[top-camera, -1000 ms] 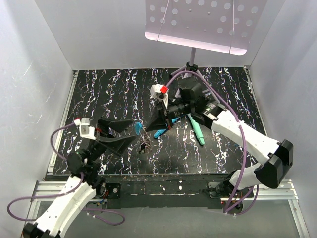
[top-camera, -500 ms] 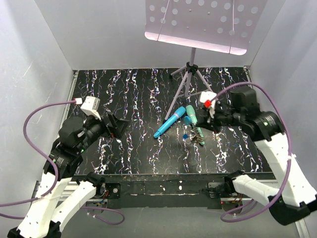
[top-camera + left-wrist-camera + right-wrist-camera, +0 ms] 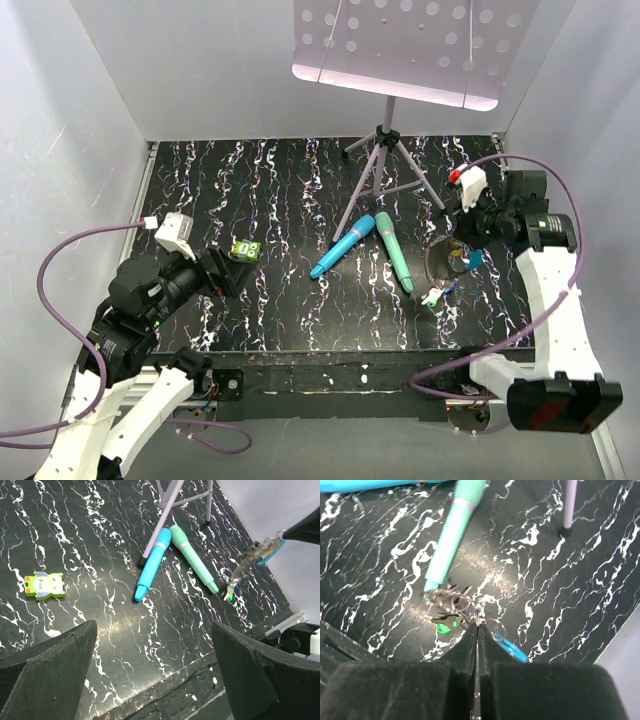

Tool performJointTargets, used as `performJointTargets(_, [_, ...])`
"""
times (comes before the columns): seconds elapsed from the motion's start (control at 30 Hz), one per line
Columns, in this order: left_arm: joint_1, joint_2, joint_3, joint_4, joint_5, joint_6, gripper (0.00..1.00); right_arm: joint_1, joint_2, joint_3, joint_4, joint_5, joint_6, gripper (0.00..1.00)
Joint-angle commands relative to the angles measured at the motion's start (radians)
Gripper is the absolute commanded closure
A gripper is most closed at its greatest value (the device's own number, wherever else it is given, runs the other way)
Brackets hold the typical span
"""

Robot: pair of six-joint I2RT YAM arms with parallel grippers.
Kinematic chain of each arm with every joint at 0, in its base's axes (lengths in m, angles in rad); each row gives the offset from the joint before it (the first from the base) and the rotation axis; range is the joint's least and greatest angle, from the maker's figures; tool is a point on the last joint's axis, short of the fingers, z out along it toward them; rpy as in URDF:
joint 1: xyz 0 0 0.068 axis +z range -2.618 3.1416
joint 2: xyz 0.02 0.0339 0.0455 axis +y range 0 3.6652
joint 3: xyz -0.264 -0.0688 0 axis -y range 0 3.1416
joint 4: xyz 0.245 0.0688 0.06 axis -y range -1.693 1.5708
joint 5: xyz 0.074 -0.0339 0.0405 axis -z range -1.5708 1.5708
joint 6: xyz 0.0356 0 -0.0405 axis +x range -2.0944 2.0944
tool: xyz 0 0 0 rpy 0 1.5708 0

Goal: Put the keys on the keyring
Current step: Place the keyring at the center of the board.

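My right gripper (image 3: 462, 250) is at the right side of the table, raised, shut on the thin metal of the keyring (image 3: 446, 263). The ring's bright blue section (image 3: 510, 648) sticks out beside the fingers (image 3: 492, 647). In the right wrist view the right gripper (image 3: 476, 626) pinches the wire, and the keys (image 3: 447, 600) dangle in a bunch from it, one with a green head (image 3: 444, 626). The bunch of keys (image 3: 432, 296) hangs well above the mat. My left gripper (image 3: 222, 270) is far to the left, open and empty, as the left wrist view shows (image 3: 154, 625).
A blue stick (image 3: 342, 246) and a teal-green stick (image 3: 393, 250) lie side by side mid-table. A small green toy tag (image 3: 245, 250) lies near the left gripper. A tripod stand (image 3: 385, 150) with a perforated plate rises at the back. White walls enclose the black marbled mat (image 3: 300, 300).
The right arm has swung from the middle to the far right, carrying the keyring and keys. The left arm has drawn back left, its jaws fully open. The green tag now shows.
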Motion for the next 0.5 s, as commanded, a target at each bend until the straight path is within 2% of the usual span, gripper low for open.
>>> performJointTargets(0.0, [0.005,-0.045,-0.015,-0.049,-0.006,-0.021,0.02,-0.066,0.106,0.007,0.167,0.021,0.101,0.99])
performJointTargets(0.13, [0.005,-0.097,-0.041,-0.075,-0.026,-0.023,0.02,-0.104,0.224,-0.001,0.247,0.002,0.193,0.99])
performJointTargets(0.2, [0.005,-0.108,-0.041,-0.093,-0.031,-0.018,0.02,-0.128,0.267,0.027,0.247,-0.031,0.233,0.84])
performJointTargets(0.27, [0.005,-0.111,-0.040,-0.107,-0.035,-0.009,0.02,-0.150,0.289,0.059,0.247,-0.068,0.263,0.73])
performJointTargets(0.47, [0.005,-0.097,-0.012,-0.100,-0.026,0.014,0.02,-0.182,0.188,0.088,0.229,-0.139,0.302,0.61])
